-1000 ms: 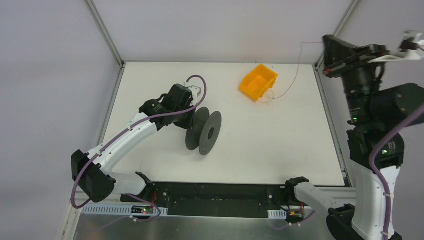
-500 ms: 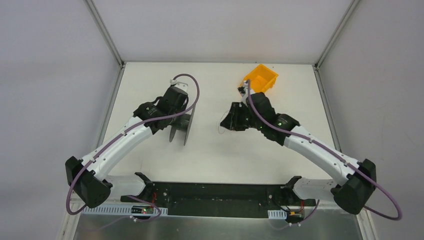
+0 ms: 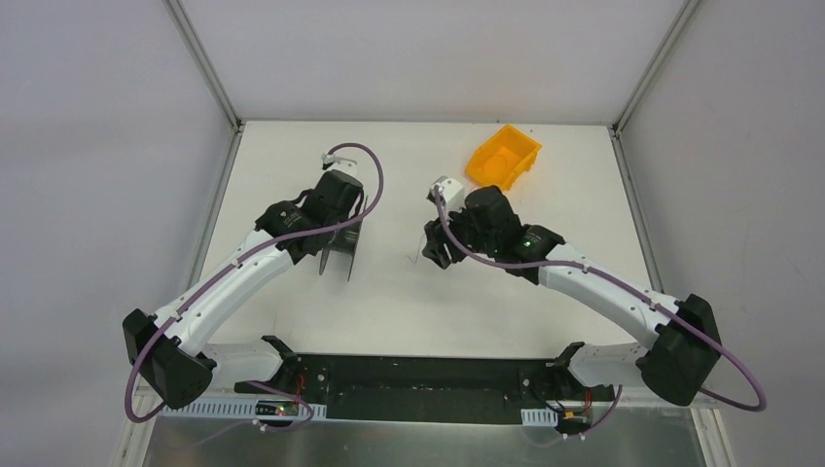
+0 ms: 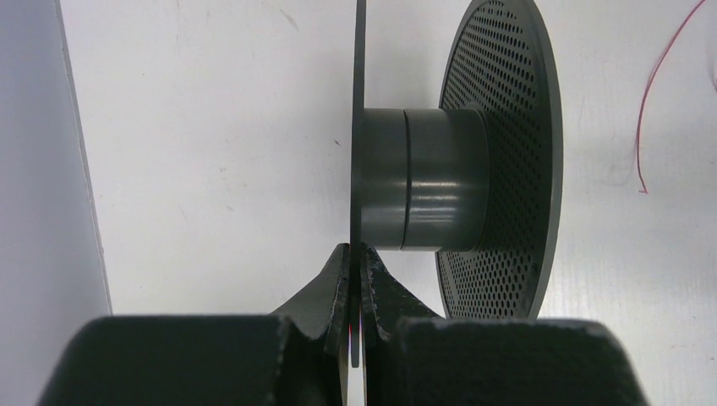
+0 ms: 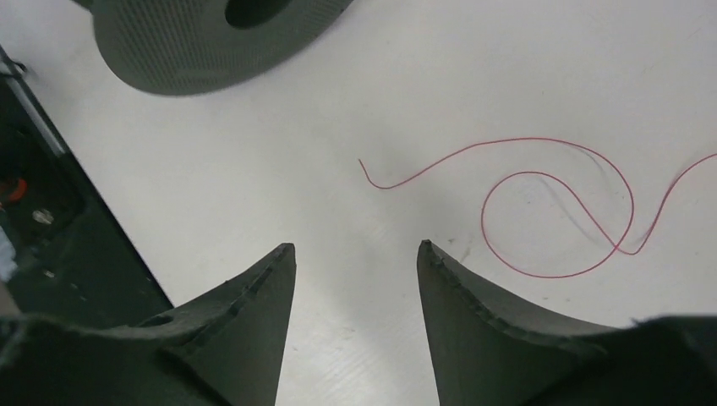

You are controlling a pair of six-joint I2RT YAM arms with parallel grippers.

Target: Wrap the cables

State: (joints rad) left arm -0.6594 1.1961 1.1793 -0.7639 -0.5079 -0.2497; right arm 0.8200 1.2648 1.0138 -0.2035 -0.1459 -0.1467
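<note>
The cable, a thread-thin red wire, lies loose on the white table in a curl with one loop. My right gripper hovers open just short of the wire's free end, with nothing between its fingers. It sits mid-table in the top view. My left gripper is shut on the thin solid flange of a dark grey spool, which it holds up off the table. The spool's hub is bare. The wire shows beyond the perforated flange.
An orange bin sits at the back right of the table. The spool is held left of centre, a hand's width from the right gripper. The black base rail runs along the near edge.
The right arm swung in from off the table's right side to mid-table and its jaws opened; the wire now lies loose. The left arm shifted the spool left and turned it.
</note>
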